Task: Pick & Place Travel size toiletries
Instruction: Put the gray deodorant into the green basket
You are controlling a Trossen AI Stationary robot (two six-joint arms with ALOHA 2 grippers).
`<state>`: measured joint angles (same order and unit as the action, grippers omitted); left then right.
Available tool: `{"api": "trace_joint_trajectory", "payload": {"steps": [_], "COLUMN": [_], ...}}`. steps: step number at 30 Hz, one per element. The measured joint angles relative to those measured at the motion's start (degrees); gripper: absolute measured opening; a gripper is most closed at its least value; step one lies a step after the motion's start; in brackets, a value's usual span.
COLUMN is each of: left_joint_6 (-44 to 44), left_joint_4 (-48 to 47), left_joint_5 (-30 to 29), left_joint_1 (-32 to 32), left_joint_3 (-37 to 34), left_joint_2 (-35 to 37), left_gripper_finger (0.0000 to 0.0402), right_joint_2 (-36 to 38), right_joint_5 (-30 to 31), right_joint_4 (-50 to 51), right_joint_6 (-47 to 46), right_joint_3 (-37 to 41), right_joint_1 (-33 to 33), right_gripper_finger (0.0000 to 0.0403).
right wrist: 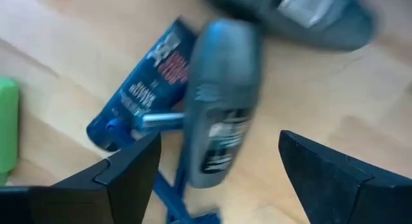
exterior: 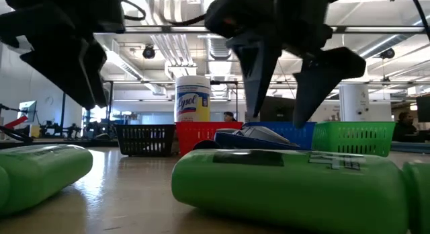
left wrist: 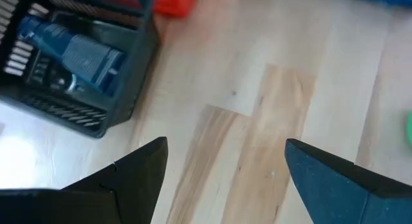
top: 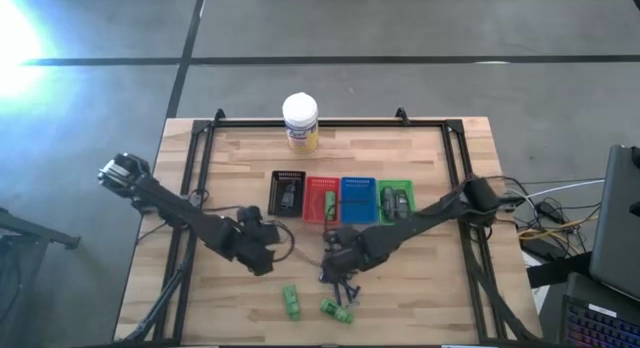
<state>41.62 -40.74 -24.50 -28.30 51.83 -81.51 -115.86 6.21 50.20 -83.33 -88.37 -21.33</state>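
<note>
Two bright green bottles (top: pixel 291 301) (top: pixel 335 310) lie on their sides near the table's near edge. A small pile just beyond them holds a grey oval container (right wrist: pixel 219 114), a blue tube (right wrist: pixel 145 95), a second grey container (right wrist: pixel 302 15) and a thin blue stick (right wrist: pixel 174 185). My right gripper (top: pixel 340 260) (exterior: pixel 279 123) is open and hovers just above this pile, its fingers either side of the grey oval container. My left gripper (top: pixel 256 252) (left wrist: pixel 225 166) is open over bare wood, on the near side of the black tray (top: pixel 287 194).
Black, red (top: pixel 321 200), blue (top: pixel 358 198) and green (top: pixel 395 202) trays stand in a row mid-table. The black one holds a blue-grey tube (left wrist: pixel 77 53), and the red and green ones also hold items, but the blue one is empty. A white-lidded jar (top: pixel 300 121) stands at the far edge. A black frame runs along the table's sides.
</note>
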Motion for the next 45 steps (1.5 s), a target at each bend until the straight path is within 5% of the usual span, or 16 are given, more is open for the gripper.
{"api": "trace_joint_trajectory", "payload": {"steps": [11, 27, 41, 45], "left_joint_6": [-0.5, -10.1, -10.0, -9.8], "left_joint_4": [3.3, 8.1, 9.3, 10.4], "left_joint_5": [-0.6, -0.6, -0.6, -0.6], "left_joint_1": [0.0, 0.1, 0.1, 0.1], "left_joint_3": [-9.3, -13.6, -13.7, -13.7], "left_joint_2": [11.6, 15.6, 15.6, 15.6], "left_gripper_finger": [0.0316, 0.0316, 0.0317, 0.0317], "right_joint_2": [-6.3, -6.3, -8.3, -8.2], "right_joint_5": [-1.7, -3.3, -3.3, -3.4], "right_joint_4": [0.3, 0.4, 0.8, 1.9], "right_joint_6": [-2.1, -3.3, 2.4, 2.8], "right_joint_3": [-4.0, -3.9, -3.2, -3.2], "right_joint_1": [0.2, 2.9, 3.1, 3.0], "right_gripper_finger": [0.0299, 0.0199, 0.0253, 0.0239]}}
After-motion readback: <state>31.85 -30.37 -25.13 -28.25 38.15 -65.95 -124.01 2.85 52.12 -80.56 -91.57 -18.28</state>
